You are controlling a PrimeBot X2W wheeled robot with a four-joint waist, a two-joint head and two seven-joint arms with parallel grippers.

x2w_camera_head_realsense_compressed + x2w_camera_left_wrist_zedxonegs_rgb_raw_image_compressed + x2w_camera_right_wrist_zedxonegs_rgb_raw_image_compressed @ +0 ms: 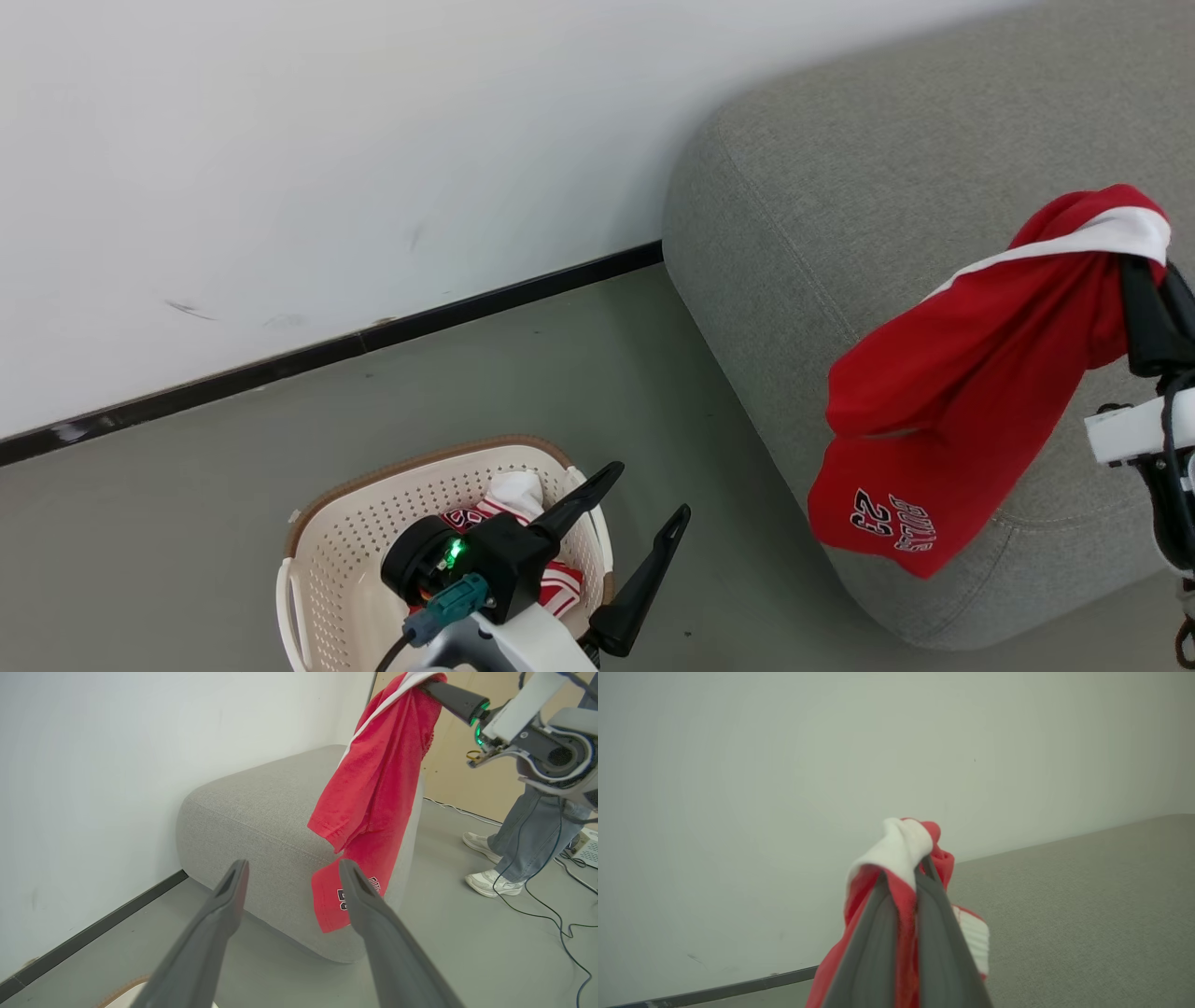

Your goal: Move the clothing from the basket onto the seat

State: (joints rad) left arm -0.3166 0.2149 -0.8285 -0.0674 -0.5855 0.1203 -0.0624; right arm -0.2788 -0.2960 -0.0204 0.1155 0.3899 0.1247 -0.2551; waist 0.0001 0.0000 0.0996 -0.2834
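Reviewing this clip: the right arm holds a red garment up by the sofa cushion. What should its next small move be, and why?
Probably carry the right gripper a little farther over the seat and lower it before opening. It is shut on the red garment, which hangs free, its lettered hem seemingly beside the seat's side rather than over its top, so releasing here might let it slide off.
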